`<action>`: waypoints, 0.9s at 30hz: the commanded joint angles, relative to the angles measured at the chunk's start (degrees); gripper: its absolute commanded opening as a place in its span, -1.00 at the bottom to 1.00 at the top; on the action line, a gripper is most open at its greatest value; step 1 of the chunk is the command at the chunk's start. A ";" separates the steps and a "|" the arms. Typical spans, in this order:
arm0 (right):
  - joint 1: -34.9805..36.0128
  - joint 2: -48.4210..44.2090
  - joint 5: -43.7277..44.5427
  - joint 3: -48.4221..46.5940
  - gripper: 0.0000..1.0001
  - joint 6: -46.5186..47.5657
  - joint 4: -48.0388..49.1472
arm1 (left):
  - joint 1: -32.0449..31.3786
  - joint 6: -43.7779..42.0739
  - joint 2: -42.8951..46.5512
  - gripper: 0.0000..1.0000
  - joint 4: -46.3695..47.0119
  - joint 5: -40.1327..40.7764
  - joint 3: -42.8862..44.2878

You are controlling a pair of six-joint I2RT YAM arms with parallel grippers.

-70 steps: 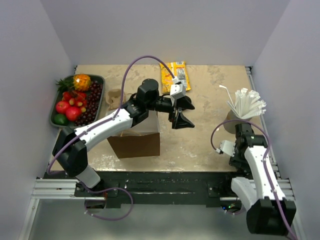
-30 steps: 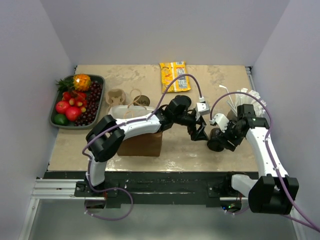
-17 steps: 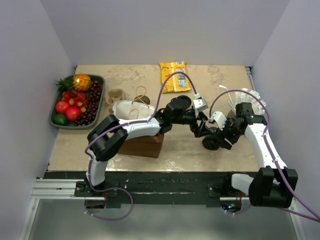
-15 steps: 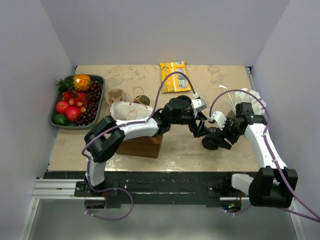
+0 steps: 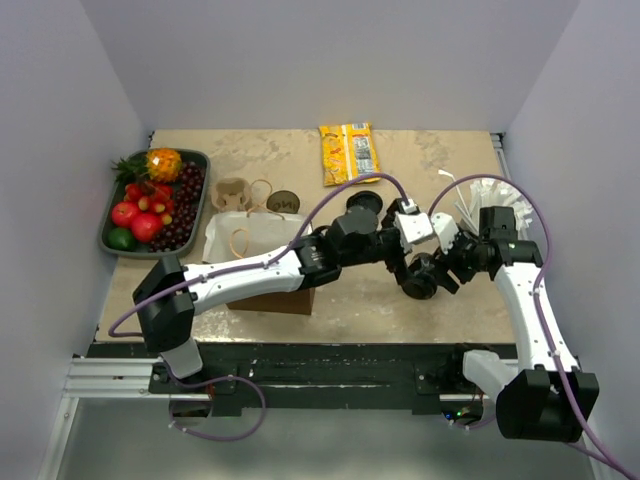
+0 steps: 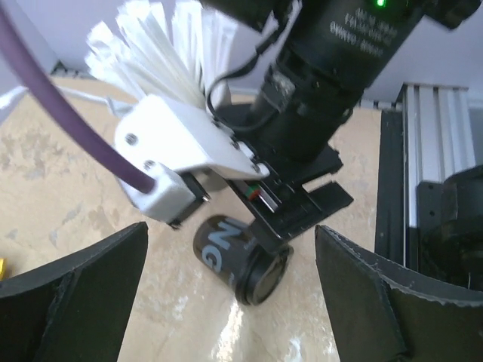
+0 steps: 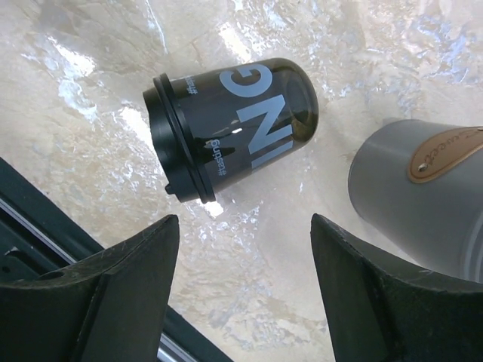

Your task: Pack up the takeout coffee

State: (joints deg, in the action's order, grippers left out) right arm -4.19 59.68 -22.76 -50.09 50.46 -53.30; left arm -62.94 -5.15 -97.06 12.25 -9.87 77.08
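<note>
**Top external.** You see the coffee cup (image 5: 418, 282) lying on its side on the table (image 5: 440, 160). The left gripper (image 5: 405, 262) sits just left of the cup and the right gripper (image 5: 447, 268) just right of it. The two are so crowded over the cup that you cannot tell either jaw opening here. The paper bag (image 5: 270, 297) stands well to the left of the cup. The fruit tray (image 5: 196, 158) is farther left again, and the yellow packet (image 5: 349, 152) lies well behind the cup. The straw holder (image 5: 490, 205) stands behind and to the right of the cup.

**Left wrist.** The left gripper (image 6: 230, 230) is spread wide, one finger on either side of the cup (image 6: 240, 260), and neither pad touches it. The lid end of the cup points toward you. The right gripper's body hangs directly over the cup, and white straws fan out behind it.

**Right wrist.** The right gripper (image 7: 243, 220) is likewise spread wide. The cup (image 7: 234, 136) lies just beyond its fingertips, apart from both, lid to the left and white lettering facing up. The grey straw holder (image 7: 423, 196) stands just right of the cup.
</note>
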 commanded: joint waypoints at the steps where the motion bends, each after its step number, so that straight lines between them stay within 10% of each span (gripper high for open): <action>1: -0.03 -1.93 -1.06 1.04 0.47 -2.46 0.48 | -2.19 -3.56 -2.60 0.93 -12.06 9.68 4.56; 17: -0.03 -5.63 -0.44 -2.91 0.48 -3.44 -3.03 | 9.40 -12.69 12.06 0.89 -43.60 12.59 -14.49; 23: 0.05 -4.22 -2.64 -2.13 0.47 3.50 -5.85 | 17.23 -18.14 18.83 0.89 -46.53 13.57 -21.26; 27: 0.05 -3.52 -0.09 0.95 0.44 4.39 -2.96 | 16.10 -12.90 18.57 0.88 -38.56 0.58 -19.43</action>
State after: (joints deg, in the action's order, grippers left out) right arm -4.19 55.75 -23.51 -51.20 52.31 -57.67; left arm -45.25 -20.25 -79.81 -32.67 2.00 56.05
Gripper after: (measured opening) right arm 0.726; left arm 0.944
